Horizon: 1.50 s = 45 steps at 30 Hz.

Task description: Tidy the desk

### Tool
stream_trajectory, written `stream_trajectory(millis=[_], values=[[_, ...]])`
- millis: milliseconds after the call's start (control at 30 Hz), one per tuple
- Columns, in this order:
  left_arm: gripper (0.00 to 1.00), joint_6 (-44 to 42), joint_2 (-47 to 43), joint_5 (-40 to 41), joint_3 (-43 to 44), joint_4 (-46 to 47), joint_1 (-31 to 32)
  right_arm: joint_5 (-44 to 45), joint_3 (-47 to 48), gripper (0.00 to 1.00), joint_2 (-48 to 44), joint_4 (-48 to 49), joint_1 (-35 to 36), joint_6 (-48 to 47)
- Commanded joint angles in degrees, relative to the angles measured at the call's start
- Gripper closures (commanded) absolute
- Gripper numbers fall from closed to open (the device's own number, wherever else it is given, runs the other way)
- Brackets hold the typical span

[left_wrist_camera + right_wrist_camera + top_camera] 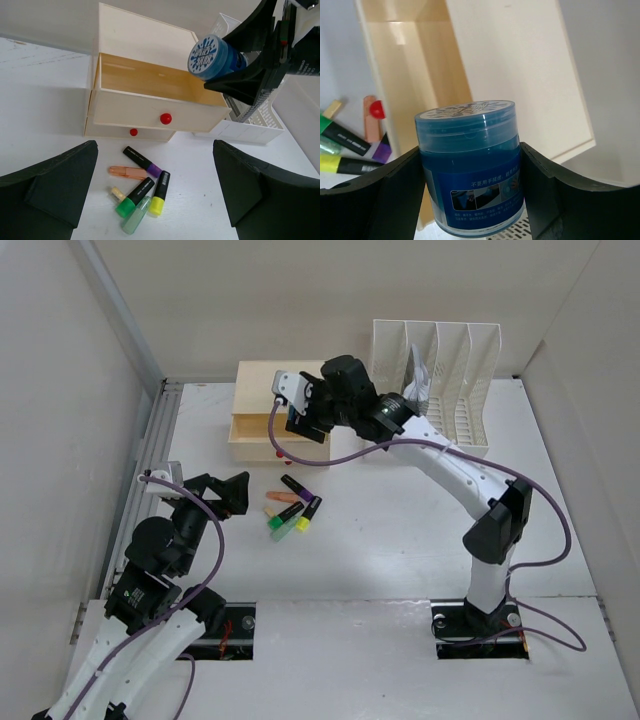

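Blue translucent plastic marked the jar (470,170) that we found clamped between the two black fingers of the right gripper (470,182). The fingers pressed on opposite sides of the jar's body. Its patterned lid pointed sideways, across the line of the fingers.

The right arm rose upright from its base at the near edge and bent at the elbow. Its forearm reached back and to the left across the desk (400,530), carrying the jar tilted in the air above the beige drawer box (258,380). The jar hung near the right end of the pulled-out upper drawer (150,82) and touched neither drawer nor box. A red knob (165,118) sat on that drawer's front, and the drawer beneath it was closed.

The left gripper (221,492) had its jaws spread wide apart and held nothing. Its arm was folded high over the left part of the desk beside the grey rail (150,470), and its fingers pointed toward the drawer box.

A loose cluster of markers (142,187) lay on the white tabletop between that gripper and the box. Their caps were purple, green and yellow, with a peach one and a pale green one among them. A white slotted file rack (450,370) stood just to the right of the box against the back wall.
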<state>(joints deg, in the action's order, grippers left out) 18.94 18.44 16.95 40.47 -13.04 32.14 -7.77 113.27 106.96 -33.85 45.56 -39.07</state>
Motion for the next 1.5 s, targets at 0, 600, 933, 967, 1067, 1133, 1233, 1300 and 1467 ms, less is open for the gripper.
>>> stream_trajectory(millis=[0,600,933,967,1067,1133,1233,1300,1467], values=[[0.0,-0.22,-0.68,-0.25,-0.21,3.02,-0.24,-0.84,5.37,0.84,0.36,4.23,-0.91,-0.12],[0.0,-0.22,-1.21,-0.78,-0.21,3.02,-0.24,-7.0,10.04,0.68,3.52,-4.03,-0.91,-1.27],[0.0,-0.22,-1.21,-0.78,-0.21,3.02,-0.24,-7.61,10.04,0.43,4.05,-5.71,-0.91,-1.27],[0.0,-0.22,-1.21,-0.78,-0.21,3.02,-0.24,-7.61,10.04,0.4,4.05,-5.71,-0.91,-1.27],[0.0,-0.22,-1.21,-0.78,-0.21,3.02,-0.24,-7.61,10.04,0.33,4.05,-5.71,-0.91,-1.27],[0.0,-0.22,-1.21,-0.78,-0.21,3.02,-0.24,-7.61,10.04,0.32,4.05,-5.71,-0.91,-1.27],[0.0,-0.22,-1.21,-0.78,-0.21,3.02,-0.24,-7.61,10.04,0.26,4.05,-5.71,-0.91,-1.27],[0.0,-0.22,-1.21,-0.26,-0.21,3.02,-0.24,-7.09,10.04,0.18,3.53,-5.71,-0.91,-1.27],[0.0,-0.22,-1.21,-0.25,-0.21,3.02,-0.24,-7.08,9.51,0.15,3.52,-5.71,-0.91,-1.27]])
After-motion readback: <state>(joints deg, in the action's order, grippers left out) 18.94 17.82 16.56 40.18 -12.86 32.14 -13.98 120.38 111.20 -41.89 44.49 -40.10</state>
